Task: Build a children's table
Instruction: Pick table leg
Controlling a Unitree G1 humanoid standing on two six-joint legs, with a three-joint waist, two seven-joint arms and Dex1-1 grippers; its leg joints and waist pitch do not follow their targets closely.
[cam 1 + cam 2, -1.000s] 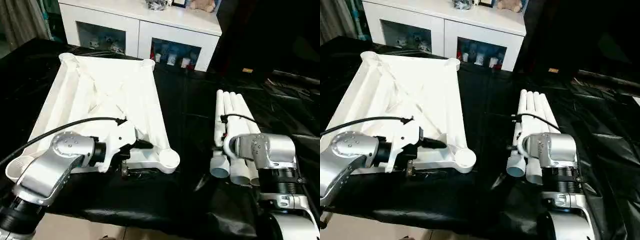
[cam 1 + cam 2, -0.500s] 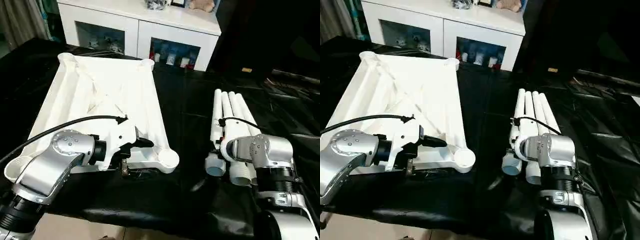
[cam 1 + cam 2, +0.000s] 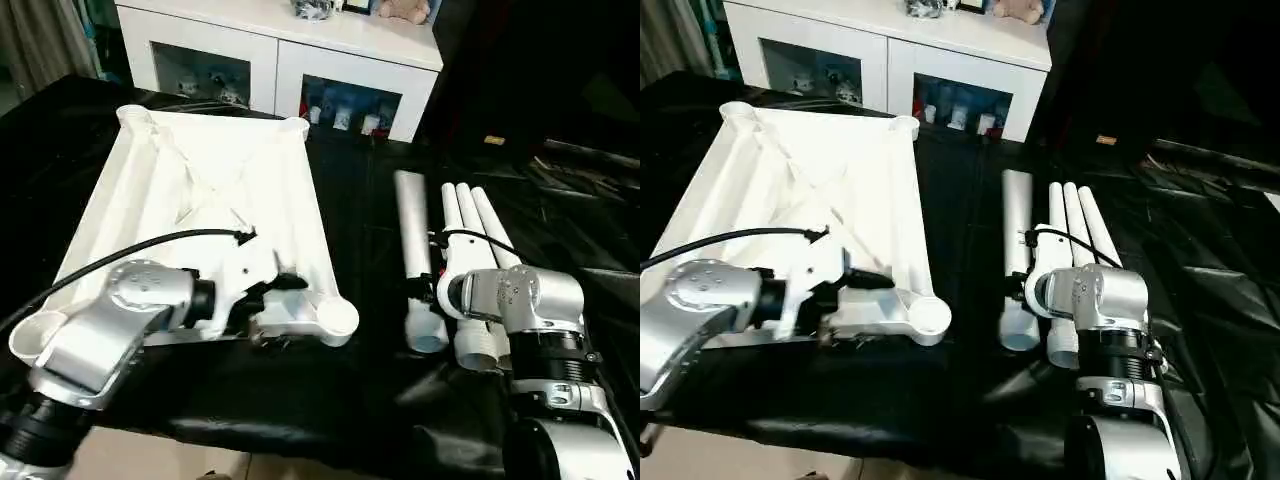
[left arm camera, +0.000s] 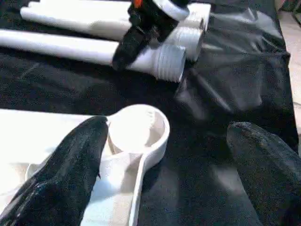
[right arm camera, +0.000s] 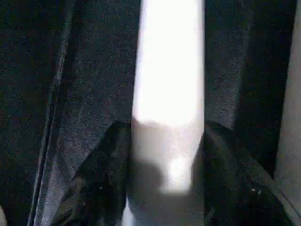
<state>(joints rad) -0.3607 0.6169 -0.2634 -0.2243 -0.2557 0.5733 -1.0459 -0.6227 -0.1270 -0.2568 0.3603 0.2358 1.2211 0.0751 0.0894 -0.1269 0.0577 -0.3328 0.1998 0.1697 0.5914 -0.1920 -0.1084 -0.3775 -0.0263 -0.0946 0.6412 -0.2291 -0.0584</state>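
- Four white tubular legs lie on your black-draped counter (image 3: pixel 360 400) on the robot's right; one leg (image 3: pixel 414 250) sits apart from the other three legs (image 3: pixel 470 260), which lie side by side touching.
- Your right pincer (image 5: pixel 164 155) has a black finger (image 5: pixel 101 174) on each side of that separate leg, close against its sides near the open end. You can see this in the right wrist view, so it looks clamped on the leg.
- From the head views, your right silver wrist (image 3: pixel 520 300) sits over the near ends of the legs, and the separate leg lies just beside the group, angled slightly toward the table top.
- Your children's table top (image 3: pixel 220 190) lies upside down on the robot's left half of the counter, ribbed underside up, with round sockets at its corners.
- Your left pincer (image 4: pixel 164 165) stands wide apart at the near right corner socket (image 3: pixel 338 318): one finger (image 4: pixel 70 165) rests over the top's edge by the socket, the other finger (image 4: pixel 263 160) hangs over bare black cloth beyond it. It holds nothing.
- Behind the counter you have a white cabinet with glass doors (image 3: pixel 280 70).
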